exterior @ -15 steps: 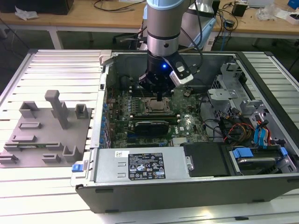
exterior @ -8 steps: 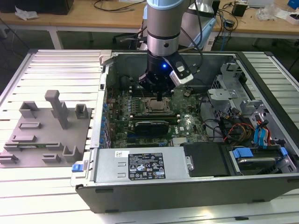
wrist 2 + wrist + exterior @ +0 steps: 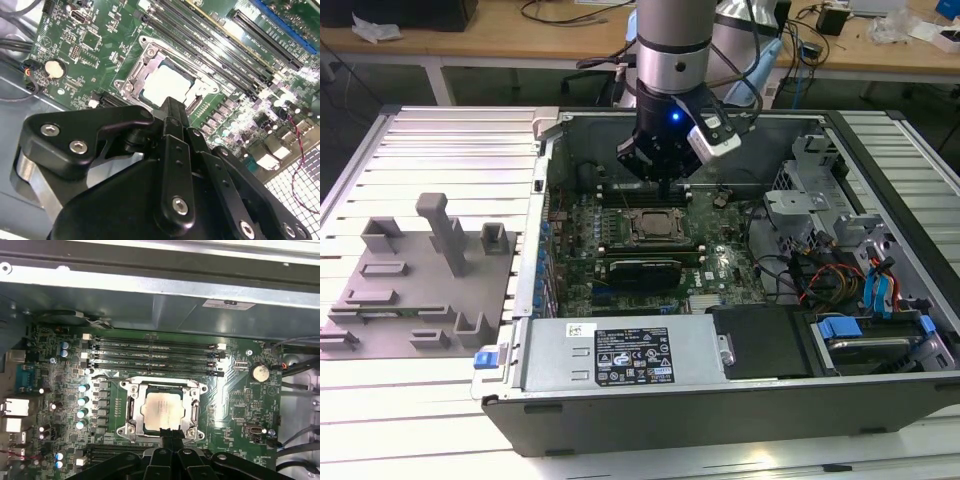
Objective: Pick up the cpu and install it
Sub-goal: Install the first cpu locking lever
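Jaws closed, nothing btwn them, tips near edge of cpu (image 3: 164, 410) in both wrist views; cpu sits flat in socket (image 3: 131, 409) on mobo (image 3: 240, 407) inside open pc case (image 3: 720, 412).

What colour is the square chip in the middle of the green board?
The chip is pale silver with a thin darker rim, clearest in the first wrist view.

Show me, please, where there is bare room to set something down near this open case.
Bare table slats lie beyond the grey tray and in front of it; a narrower strip runs along the case on the exterior view's right. Inside the case is crowded: the gripper hangs over the cpu in its socket, cables beside.
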